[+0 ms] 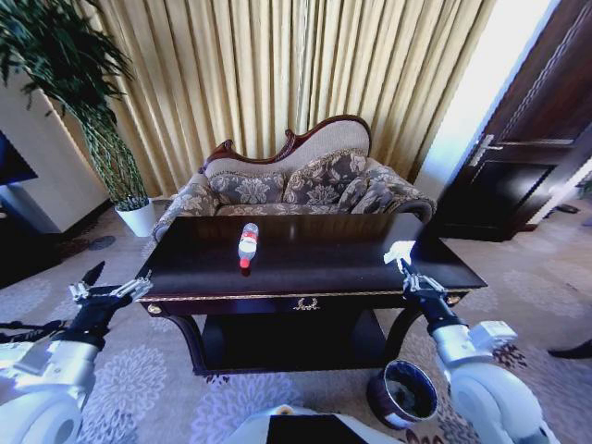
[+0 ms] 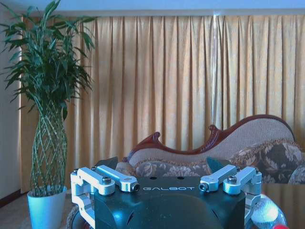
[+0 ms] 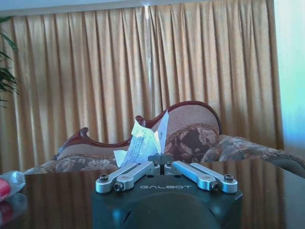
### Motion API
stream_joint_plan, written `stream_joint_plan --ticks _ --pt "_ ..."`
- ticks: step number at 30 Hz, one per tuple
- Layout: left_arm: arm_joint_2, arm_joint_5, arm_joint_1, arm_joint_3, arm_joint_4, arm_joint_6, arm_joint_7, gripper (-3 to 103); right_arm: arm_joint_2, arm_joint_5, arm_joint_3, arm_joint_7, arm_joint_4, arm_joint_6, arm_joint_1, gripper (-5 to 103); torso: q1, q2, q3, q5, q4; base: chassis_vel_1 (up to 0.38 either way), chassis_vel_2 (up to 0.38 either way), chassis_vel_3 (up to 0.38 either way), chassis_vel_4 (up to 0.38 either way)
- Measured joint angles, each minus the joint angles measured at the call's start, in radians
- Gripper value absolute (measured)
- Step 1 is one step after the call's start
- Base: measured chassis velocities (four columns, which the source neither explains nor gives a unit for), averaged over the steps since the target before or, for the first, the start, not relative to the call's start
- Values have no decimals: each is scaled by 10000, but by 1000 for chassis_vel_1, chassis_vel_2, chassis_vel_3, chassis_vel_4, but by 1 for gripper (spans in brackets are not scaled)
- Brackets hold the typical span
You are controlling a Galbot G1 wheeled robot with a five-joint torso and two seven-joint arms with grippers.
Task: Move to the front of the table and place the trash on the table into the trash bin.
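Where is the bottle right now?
In the head view, the bottle lies near the middle of the table, in front of the sofa, between the two grippers.

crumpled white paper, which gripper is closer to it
Right. The right gripper is shut on the crumpled paper; the left gripper hangs open beyond the table's opposite end.

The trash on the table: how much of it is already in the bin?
The robot already faces the table. The right gripper is shut on the crumpled paper. The plastic bottle lies on the table; the trash bin looks empty. The left gripper is open beside the table.
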Motion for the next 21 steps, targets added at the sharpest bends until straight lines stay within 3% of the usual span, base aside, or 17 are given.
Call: stream_joint_plan --ticks 9,21 --pt "47 8 -50 -177 0 685 -162 100 -75 -373 -563 -22 208 -285 31 0 1 0 0 1 0 0 0 0 0" --pt "55 54 -58 -191 0 743 -169 100 -15 -536 -757 -4 142 -319 59 0 1 -1 1 1 0 0 0 0 0"
